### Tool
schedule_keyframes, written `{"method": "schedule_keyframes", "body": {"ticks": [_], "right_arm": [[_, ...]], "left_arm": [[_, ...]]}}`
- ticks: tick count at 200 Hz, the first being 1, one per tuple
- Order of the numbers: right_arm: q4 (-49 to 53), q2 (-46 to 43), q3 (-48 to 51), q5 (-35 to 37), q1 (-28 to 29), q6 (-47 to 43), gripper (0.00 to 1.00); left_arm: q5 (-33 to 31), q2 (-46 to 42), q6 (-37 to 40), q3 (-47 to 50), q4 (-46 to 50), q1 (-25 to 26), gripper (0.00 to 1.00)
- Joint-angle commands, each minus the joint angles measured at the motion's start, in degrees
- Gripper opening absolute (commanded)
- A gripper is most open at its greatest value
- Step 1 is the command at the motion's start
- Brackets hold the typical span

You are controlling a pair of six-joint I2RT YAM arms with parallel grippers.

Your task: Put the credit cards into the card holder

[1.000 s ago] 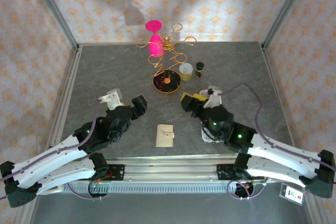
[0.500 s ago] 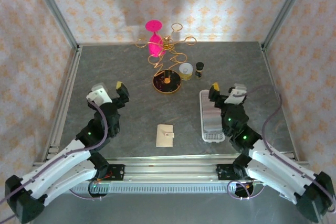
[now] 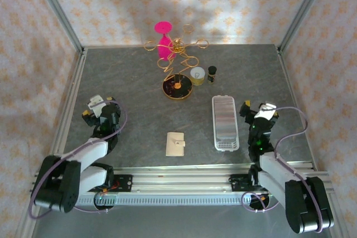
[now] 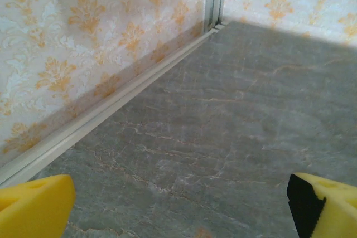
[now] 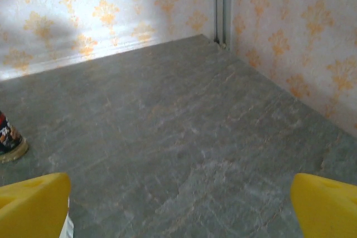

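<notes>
The card holder (image 3: 175, 144), a cream-beige folded wallet with a snap tab, lies shut on the grey table near the front edge, between the two arms. The credit cards are out of view. My left gripper (image 3: 99, 110) is drawn back at the left, well apart from the wallet, and stands open. In the left wrist view its yellow fingertips (image 4: 33, 204) frame bare table. My right gripper (image 3: 256, 107) is drawn back at the right, beside the white ridged tray (image 3: 225, 122), and is open with nothing between its pads (image 5: 329, 202).
A gold wire stand (image 3: 177, 48) with a pink goblet (image 3: 163, 37) stands at the back. It has a black round base, and by it are a small cup (image 3: 197, 74) and a dark little bottle (image 3: 212, 73). Wallpapered walls close in the sides.
Both arms have pulled back from the middle toward the near corners and folded up. The right gripper has opened wider and has uncovered the white tray.
</notes>
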State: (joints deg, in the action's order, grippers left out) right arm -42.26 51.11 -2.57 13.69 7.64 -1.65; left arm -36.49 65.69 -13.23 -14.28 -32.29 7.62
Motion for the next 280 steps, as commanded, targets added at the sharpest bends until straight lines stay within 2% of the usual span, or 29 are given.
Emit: {"method": "schedule_keyframes", "body": {"ticks": [1,23,42,64,77,93,109,122,137,156,174,189,198,210,233,252,280], "right_arm": [[-7.48,0.97,0.53,-2.05,-0.34,0.31,1.0],[-11.86,4.62,0.41,-3.05,-0.42,-0.9,1.0],[-12.2,9.02,-1.98,-5.13,-0.91,-1.86,1.0],[-17.64,15.63,-4.22,-7.27,-1.54,-2.97,1.0],[-18.76,19.98,-6.25,-9.72,-2.27,-3.1,1.0],[-21.27,23.71,-7.94,-10.55,-2.37,-2.62,1.0],[-25.1,26.97,-8.09,-13.92,-2.63,-3.72,1.0],[-27.17,29.02,-8.11,-14.45,-2.69,-4.42,1.0],[-27.52,29.0,-7.82,-13.26,-2.78,-3.73,1.0],[-31.29,31.75,-7.14,-13.59,-2.94,-3.93,1.0],[-37.4,36.98,-7.12,-10.32,-2.98,-2.66,1.0],[-28.35,35.52,-10.32,-8.97,-3.42,-1.17,1.0],[-31.03,36.76,-10.01,-9.39,-4.05,-0.67,1.0],[-27.76,35.97,-10.87,-10.21,-4.82,0.05,1.0],[-28.2,36.21,-10.83,-10.2,-4.91,0.07,1.0],[-28.54,36.15,-10.69,-10.18,-4.91,-0.07,1.0],[-29.01,35.99,-10.43,-10.18,-4.92,-0.22,1.0]], "left_arm": [[-0.07,4.43,2.71,-1.8,-5.63,-1.45,0.99],[2.72,7.92,4.43,-1.99,-12.87,-2.57,0.99],[8.89,9.95,6.33,-1.15,-20.77,-5.05,0.99],[14.87,12.4,7.9,0.74,-30.79,-7.03,0.99],[18.71,13.25,5.51,0.42,-30.62,-8.12,0.99],[21.75,17.98,7.43,3.63,-43.18,-8.36,0.99],[28.36,20.2,9.19,4.01,-44.36,-8.26,0.99],[26.9,23.17,9.21,5.73,-52.74,-8.36,0.99],[26.13,20.92,8.38,3.74,-44.42,-8.28,0.99],[25.71,22.36,9.6,3.63,-46.7,-7.62,0.99],[25.62,22.15,9.53,3.5,-46.1,-7.62,0.99],[25.67,21.99,9.42,3.35,-45.53,-7.62,0.99],[25.61,22.08,9.49,3.45,-45.81,-7.62,0.99],[25.66,22.2,9.55,3.41,-46.06,-7.62,0.99],[25.44,22.2,9.61,3.47,-46.14,-7.54,0.99],[21.07,22.48,10.32,3.31,-46.36,-5.88,0.99],[20.91,22.46,10.36,3.3,-46.28,-5.68,0.99]]}}
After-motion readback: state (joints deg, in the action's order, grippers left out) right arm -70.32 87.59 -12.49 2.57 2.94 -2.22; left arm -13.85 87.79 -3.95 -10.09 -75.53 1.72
